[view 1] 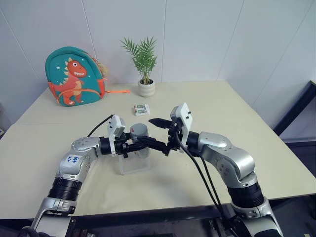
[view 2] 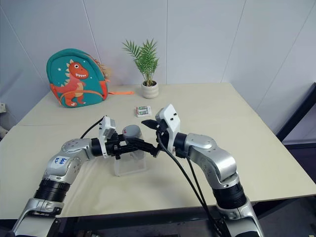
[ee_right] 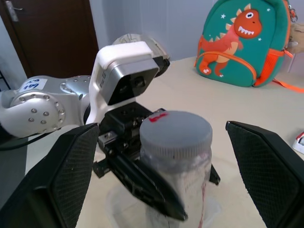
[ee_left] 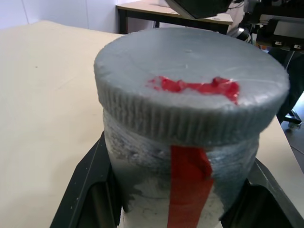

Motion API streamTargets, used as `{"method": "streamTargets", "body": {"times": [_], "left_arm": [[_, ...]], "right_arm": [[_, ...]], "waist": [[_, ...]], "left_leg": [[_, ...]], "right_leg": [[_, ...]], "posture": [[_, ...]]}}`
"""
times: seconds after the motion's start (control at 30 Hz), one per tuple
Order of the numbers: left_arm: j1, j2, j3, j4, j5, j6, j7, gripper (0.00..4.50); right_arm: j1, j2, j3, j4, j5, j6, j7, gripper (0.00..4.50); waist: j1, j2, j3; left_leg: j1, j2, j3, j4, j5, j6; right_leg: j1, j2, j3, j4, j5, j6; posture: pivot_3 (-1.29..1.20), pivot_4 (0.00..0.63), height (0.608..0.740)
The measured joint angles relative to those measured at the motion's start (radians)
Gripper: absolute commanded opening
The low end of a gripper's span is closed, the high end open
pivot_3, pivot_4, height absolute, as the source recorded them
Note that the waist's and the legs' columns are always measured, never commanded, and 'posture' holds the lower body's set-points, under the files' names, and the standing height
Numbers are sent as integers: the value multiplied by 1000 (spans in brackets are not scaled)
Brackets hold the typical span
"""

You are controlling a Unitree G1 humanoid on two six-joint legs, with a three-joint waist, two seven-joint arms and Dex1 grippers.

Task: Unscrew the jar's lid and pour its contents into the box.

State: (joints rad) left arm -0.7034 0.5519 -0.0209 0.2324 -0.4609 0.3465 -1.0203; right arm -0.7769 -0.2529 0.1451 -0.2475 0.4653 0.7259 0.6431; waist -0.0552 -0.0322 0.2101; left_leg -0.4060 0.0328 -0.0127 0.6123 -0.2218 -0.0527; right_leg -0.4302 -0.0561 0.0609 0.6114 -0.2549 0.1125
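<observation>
Your left gripper is clamped on the small clear cylindrical jar, which carries its round flat grey screw lid and is held above the small square translucent plastic box on the beige table. Your right gripper stands spread wide just beside the lid. At the far edge you have a teal dinosaur backpack, a white-potted green plant and a small green-and-white packet.

Beige table bears backpack, plant pot, packet, box.
</observation>
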Motion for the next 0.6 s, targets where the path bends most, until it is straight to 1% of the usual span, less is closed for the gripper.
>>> {"method": "streamTargets", "body": {"times": [0.2, 0.4, 0.6], "left_arm": [[0, -12, 0, 11, 18, 0, -9, 2010], [0, -15, 2, 12, 26, 0, -8, 2010], [0, -22, 5, 11, 30, -1, -8, 2010]], "right_arm": [[-32, 16, 36, 46, -84, 3, -81, 4500], [-43, 45, 37, 60, -90, 23, -99, 4500], [-51, 50, 46, 69, -89, 56, -97, 4500]], "waist": [[1, 0, 0], [1, 0, 0], [0, 0, 0]], "left_leg": [[0, 0, 0, 0, 0, 0], [0, 0, 0, 0, 0, 0], [0, 0, -1, 0, 0, 0]], "right_leg": [[0, 0, 0, 0, 0, 0], [0, 0, 0, 0, 0, 0], [0, 0, 0, 0, 0, 0]], "posture": [[0, 150, 740], [0, 150, 740], [0, 150, 740]]}}
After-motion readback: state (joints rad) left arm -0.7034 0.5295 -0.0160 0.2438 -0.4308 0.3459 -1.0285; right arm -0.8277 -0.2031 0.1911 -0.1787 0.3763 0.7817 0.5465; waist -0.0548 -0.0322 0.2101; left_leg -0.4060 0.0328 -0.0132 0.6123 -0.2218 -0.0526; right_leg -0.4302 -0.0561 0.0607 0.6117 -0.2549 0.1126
